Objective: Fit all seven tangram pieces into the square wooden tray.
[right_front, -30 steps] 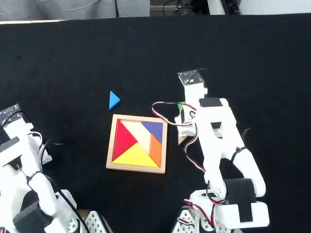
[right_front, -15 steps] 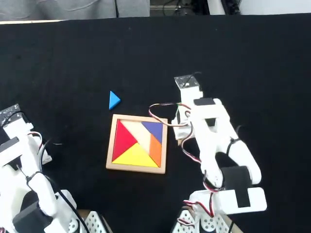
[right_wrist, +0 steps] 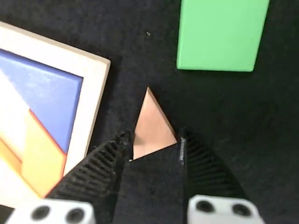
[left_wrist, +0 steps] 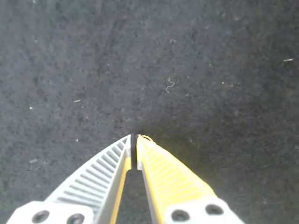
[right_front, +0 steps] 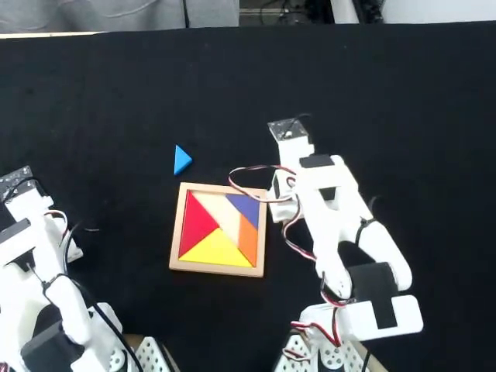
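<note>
The square wooden tray point(right_front: 219, 269) lies at mid-table and holds red, yellow, orange, blue and pale pieces. A loose blue triangle point(right_front: 182, 160) lies on the cloth just behind the tray. My right arm point(right_front: 322, 201) bends over the spot beside the tray's right edge. There, my right gripper point(right_wrist: 153, 136) is part open around a small brown triangle point(right_wrist: 152, 126) lying flat, with a finger against each base corner. A green piece point(right_wrist: 219, 35) lies just beyond it, and the tray's rim point(right_wrist: 93, 84) is alongside. My left gripper point(left_wrist: 135, 140) is shut with nothing in it over bare cloth.
The left arm point(right_front: 31, 263) stands at the near left corner, well away from the tray. Black cloth point(right_front: 403, 93) covers the whole table, with open room at the back and on the far right. Loose cables point(right_front: 252, 174) loop from the right arm above the tray's corner.
The right arm has shifted left toward the tray and now covers the brown and green pieces in the high view. The left arm has not moved.
</note>
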`<state>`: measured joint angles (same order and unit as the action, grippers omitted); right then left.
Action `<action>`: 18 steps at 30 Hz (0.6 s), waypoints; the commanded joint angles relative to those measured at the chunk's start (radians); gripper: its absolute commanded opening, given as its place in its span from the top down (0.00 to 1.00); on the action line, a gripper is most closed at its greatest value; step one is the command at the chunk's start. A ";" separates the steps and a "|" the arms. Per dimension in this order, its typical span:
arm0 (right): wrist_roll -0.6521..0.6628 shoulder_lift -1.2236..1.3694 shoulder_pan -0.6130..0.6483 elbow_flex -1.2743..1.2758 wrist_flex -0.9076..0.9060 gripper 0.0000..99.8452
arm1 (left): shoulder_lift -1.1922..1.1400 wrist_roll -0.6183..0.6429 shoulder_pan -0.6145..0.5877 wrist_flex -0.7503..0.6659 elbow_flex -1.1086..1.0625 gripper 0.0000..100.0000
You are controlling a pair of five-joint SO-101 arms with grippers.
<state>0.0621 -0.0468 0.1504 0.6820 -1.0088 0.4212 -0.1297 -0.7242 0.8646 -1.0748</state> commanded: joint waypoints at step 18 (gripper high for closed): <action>-0.009 0.007 -0.026 -0.070 0.014 0.84 | 0.025 -0.005 0.010 -0.011 -0.001 0.97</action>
<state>0.0621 -0.0453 0.1335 0.6697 -1.0042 0.4212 -0.1297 -0.7242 0.8646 -1.0748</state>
